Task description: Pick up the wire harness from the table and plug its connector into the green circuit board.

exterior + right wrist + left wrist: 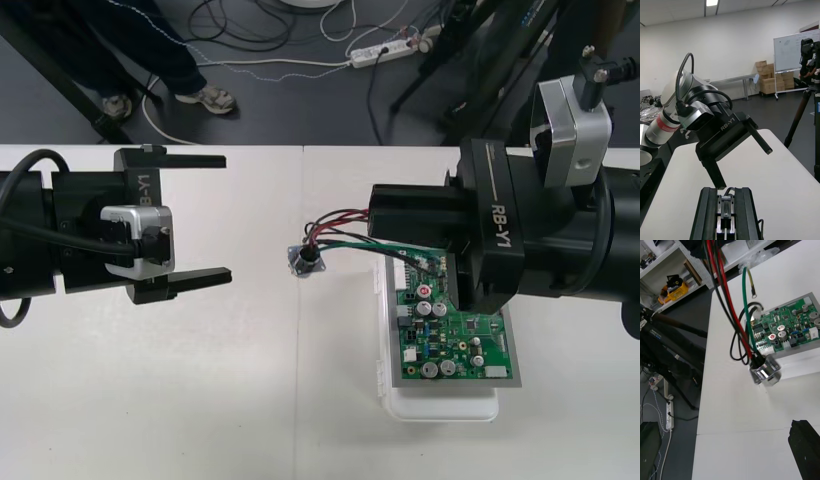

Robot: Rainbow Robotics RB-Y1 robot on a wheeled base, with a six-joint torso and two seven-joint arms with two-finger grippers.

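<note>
Nearest the robot, the white base [440, 405] sits on the worktop [200, 400] and carries the green circuit board [450, 330] flat, component side up, so its headers can be reached from above.

Just past the board's far left corner hangs the round metal socket [765, 372] of the wire harness [335, 235], in the air. It is tilted, with its flange hanging clear above the worktop. It dangles there because the harness is held by its other end. The red and black wires climb steeply from the socket. The green wire [745, 307] arcs across over the board's far edge and ends in a small ring terminal [753, 295].

Those wires run up into the right end effector [378, 215], which hangs over the board's far end with its fingers pressed close together on the harness. Gripping near the plug end would give it control of the connector while the heavier socket dangles below. The plug is hidden by the fingers, but this high up it cannot be seated in the board. My judgement is that it is being held well above the board and insertion is not yet done.

Well apart, at its own side, the left end effector [225, 215] waits with its fingers spread wide, gripping nothing and facing the socket, probably to keep clear of the wires.
</note>
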